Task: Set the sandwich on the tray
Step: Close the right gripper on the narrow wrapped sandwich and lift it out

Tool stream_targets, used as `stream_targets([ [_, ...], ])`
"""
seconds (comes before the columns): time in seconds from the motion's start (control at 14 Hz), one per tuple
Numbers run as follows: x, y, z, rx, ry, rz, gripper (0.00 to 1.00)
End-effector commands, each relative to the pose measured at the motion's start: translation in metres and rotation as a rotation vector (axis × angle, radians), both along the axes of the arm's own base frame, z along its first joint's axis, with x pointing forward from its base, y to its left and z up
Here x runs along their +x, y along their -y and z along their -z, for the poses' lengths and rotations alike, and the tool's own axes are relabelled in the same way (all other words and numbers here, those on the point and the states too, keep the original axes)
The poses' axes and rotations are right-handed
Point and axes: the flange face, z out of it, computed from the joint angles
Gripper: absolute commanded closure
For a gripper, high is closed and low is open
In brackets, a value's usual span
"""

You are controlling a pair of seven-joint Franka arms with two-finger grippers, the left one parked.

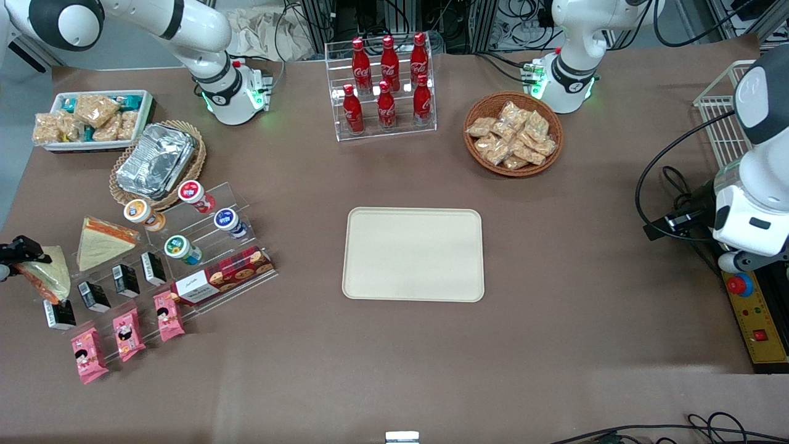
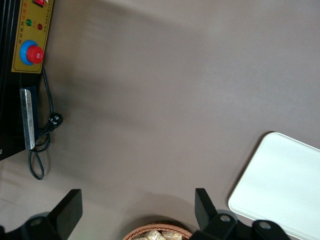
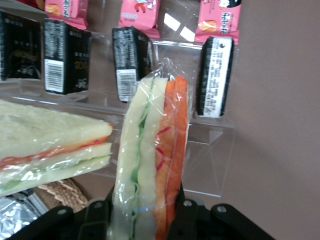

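The jaws of the gripper (image 3: 147, 212) are pinching the sandwich (image 3: 152, 155) upright on its edge, holding it above the desk (image 1: 555, 259) at the working arm's end, beside a second wedge (image 1: 102, 242) on the clear display stand (image 1: 203, 246), well apart from the tray (image 1: 413, 254).

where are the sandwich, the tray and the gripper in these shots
sandwich (image 3: 150, 160): right wrist view, on its wrapped cut edge.
tray (image 1: 413, 254): front view, on its bare flat middle.
gripper (image 1: 18, 251): front view, at the working arm's end of the table, shut on the sandwich.
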Motion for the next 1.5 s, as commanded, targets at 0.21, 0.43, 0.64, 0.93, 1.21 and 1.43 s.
stream_targets([
  [0.21, 0.022, -0.042, -0.075, -0.005, 0.039, -0.082, 0.58],
  [0.43, 0.032, -0.087, -0.132, -0.022, 0.092, -0.155, 0.57],
  [0.64, 0.034, -0.151, -0.172, -0.007, 0.118, -0.312, 0.57],
  [0.93, 0.047, -0.276, -0.188, 0.011, 0.114, -0.49, 0.57],
  [1.21, 0.051, -0.377, -0.185, 0.064, 0.135, -0.596, 0.56],
  [1.43, 0.043, -0.473, -0.173, 0.062, 0.118, -0.615, 0.56],
])
